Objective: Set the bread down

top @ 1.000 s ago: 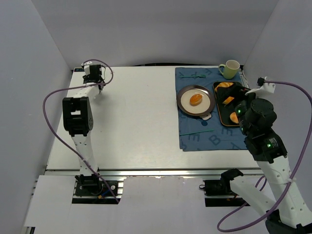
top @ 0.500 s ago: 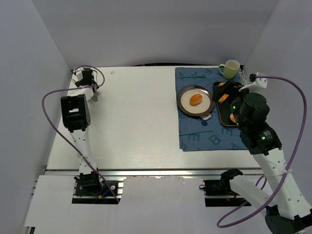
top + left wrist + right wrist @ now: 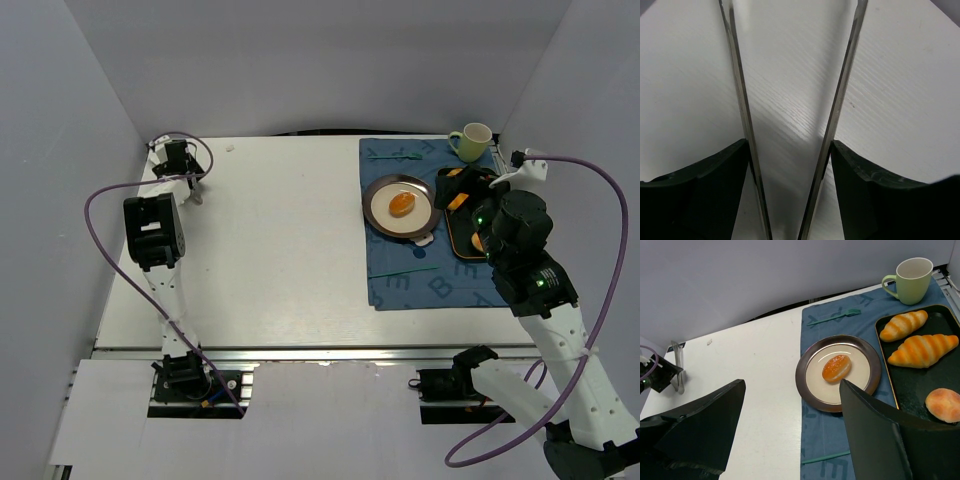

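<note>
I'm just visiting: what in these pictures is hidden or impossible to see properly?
- Top view: the right arm covers most of the black tray, so its contents cannot be counted there.
- Right wrist view: the pale bun is cut by the picture's right edge.
- Left wrist view: the fingertips of the left gripper run off the top edge.

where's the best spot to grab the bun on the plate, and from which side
Grip the bun across its shorter width, coming straight down from above. It is an oval lying flat, and the raised rim of the plate would likely hinder a low sideways approach.
</note>
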### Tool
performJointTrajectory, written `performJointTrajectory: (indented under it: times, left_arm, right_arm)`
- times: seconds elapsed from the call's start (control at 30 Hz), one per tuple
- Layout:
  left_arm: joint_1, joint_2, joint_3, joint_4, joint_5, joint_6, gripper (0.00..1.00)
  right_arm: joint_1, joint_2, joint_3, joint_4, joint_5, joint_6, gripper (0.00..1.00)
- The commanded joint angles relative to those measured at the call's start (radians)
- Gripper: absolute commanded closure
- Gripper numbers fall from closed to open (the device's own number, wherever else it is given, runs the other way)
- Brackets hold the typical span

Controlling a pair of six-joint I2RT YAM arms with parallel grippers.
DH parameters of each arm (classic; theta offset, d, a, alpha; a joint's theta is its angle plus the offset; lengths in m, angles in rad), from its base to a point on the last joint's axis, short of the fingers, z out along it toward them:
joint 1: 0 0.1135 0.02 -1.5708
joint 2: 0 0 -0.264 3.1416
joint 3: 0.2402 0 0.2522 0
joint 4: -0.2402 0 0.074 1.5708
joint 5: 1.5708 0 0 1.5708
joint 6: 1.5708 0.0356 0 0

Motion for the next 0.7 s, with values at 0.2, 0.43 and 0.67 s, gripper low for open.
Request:
performJointTrajectory:
  times: [0.2,0.43,0.67]
  left_arm:
    - [-0.022,-0.114,-0.084,0.052,-0.014,0.018,0.07]
    - [-0.037,-0.289,-0.179,0.035,-0.075,0.029,0.02]
    - [-0.037,-0.669,-0.34,-0.031,-0.181,0.024,0.02]
  right_arm:
    - [0.004,-0.011,0.019,0.046,-0.013,-0.004,0.18]
    - [0.004,-0.028,0.016,0.035,-0.019,0.007,0.18]
    - [0.004,0.01,0.087,-0.069,-0.024,-0.039,0.11]
